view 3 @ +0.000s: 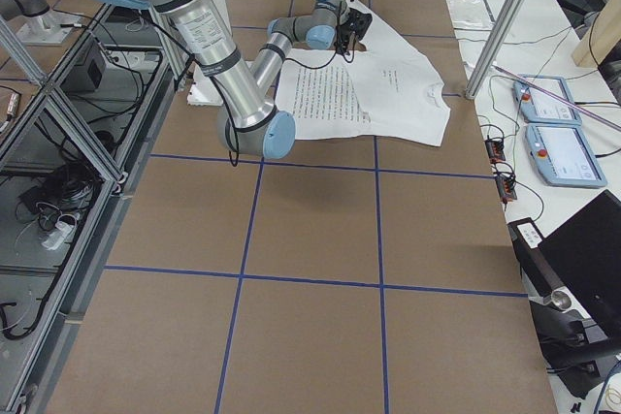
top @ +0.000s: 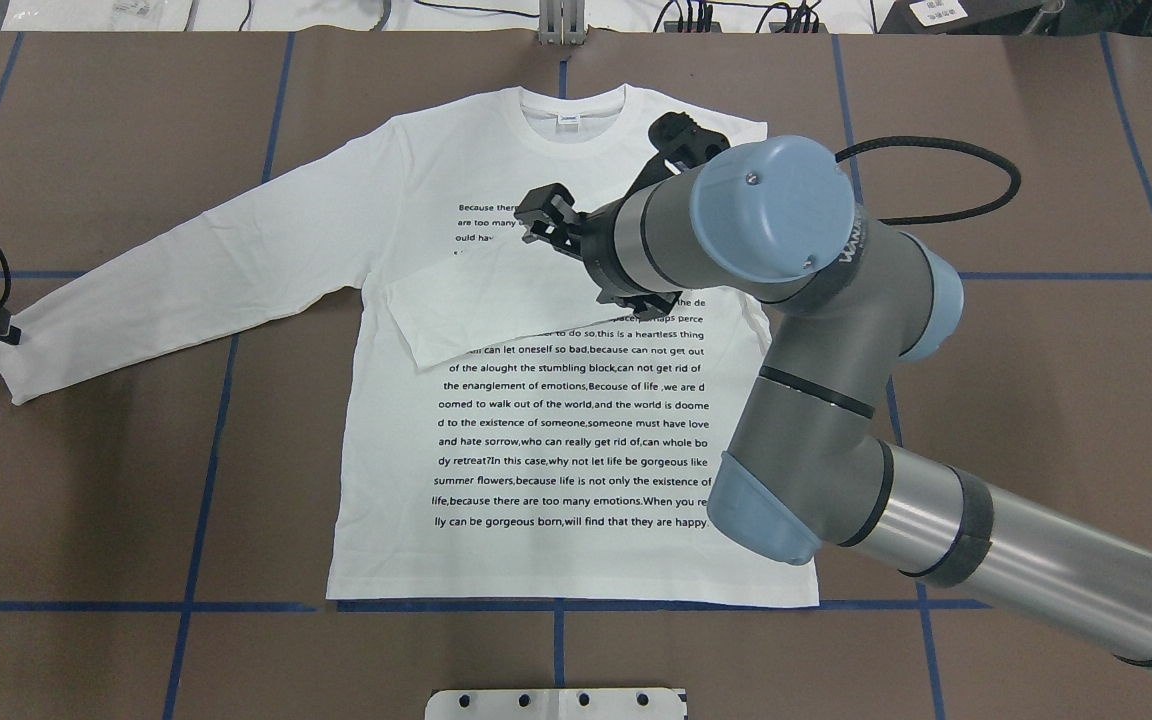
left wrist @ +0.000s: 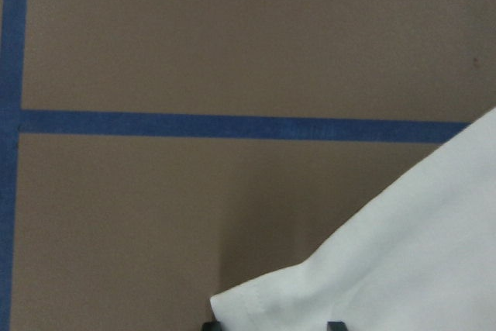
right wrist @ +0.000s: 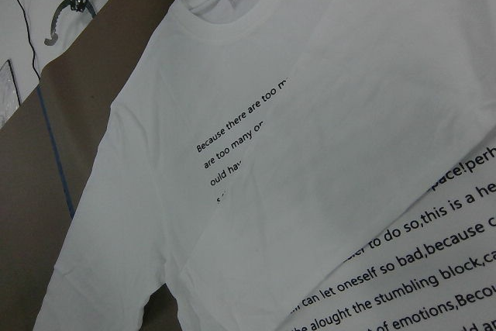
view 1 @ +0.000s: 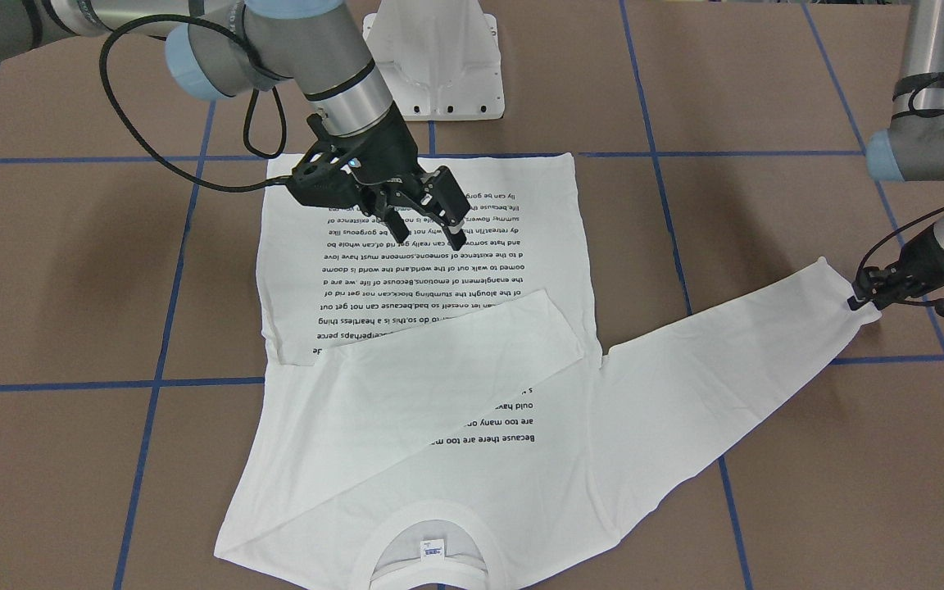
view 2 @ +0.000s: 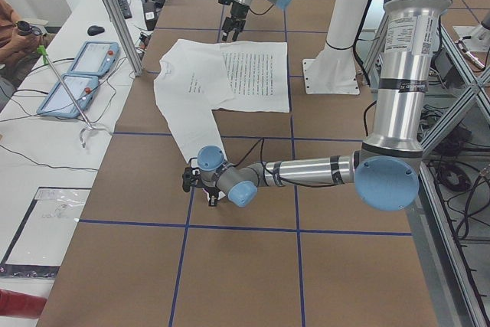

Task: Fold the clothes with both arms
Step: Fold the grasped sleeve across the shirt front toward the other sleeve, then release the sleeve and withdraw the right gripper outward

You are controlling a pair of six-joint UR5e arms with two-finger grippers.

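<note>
The white long-sleeved shirt [top: 576, 420] lies flat on the brown table, printed text facing up and collar [top: 573, 108] on the far side from the robot. One sleeve [top: 481, 300] is folded across the chest and covers part of the text. My right gripper [view 1: 429, 236] hovers open and empty above the printed area; its wrist view shows mostly shirt [right wrist: 232, 153]. The other sleeve [top: 186, 280] stretches straight out. At its cuff [left wrist: 263, 304] sits my left gripper [view 1: 859, 301], low on the table. Its two fingertips [left wrist: 335, 325] show apart, on either side of the cuff edge.
The white pedestal base [view 1: 439, 65] stands at the robot's side of the table beside the shirt hem. Blue tape lines [top: 556, 606] grid the brown surface. Two tablet-like controllers [view 2: 80, 67] lie on a side bench, where a person's hand [view 2: 15, 28] shows.
</note>
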